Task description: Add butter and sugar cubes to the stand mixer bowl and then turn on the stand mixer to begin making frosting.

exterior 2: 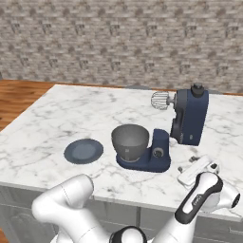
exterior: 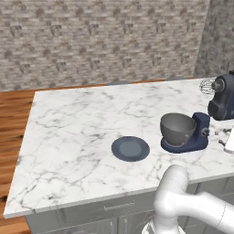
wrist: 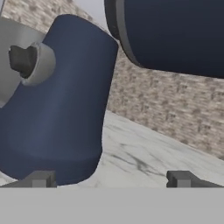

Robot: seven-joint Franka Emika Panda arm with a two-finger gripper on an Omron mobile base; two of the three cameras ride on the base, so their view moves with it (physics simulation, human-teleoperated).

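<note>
The stand mixer (exterior 2: 182, 124) sits on the white marble surface (exterior: 77, 128) with its navy head tilted back and the wire whisk (exterior 2: 160, 100) pointing out to the side. The stand mixer bowl (exterior 2: 130, 141), deep and grey, rests on the mixer's flat base, just in front of the column with the small side knob (exterior 2: 157, 153). A flat dark blue-grey plate (exterior: 130, 148) lies on the surface near the bowl, apart from it. Beside the mixer base is the arm's own white gripper hand, with its two dark fingers. In the hand view the tool (wrist: 112, 179) has its fingertips (wrist: 41, 178) spread wide apart, holding nothing, close to the mixer's column and knob.
</note>
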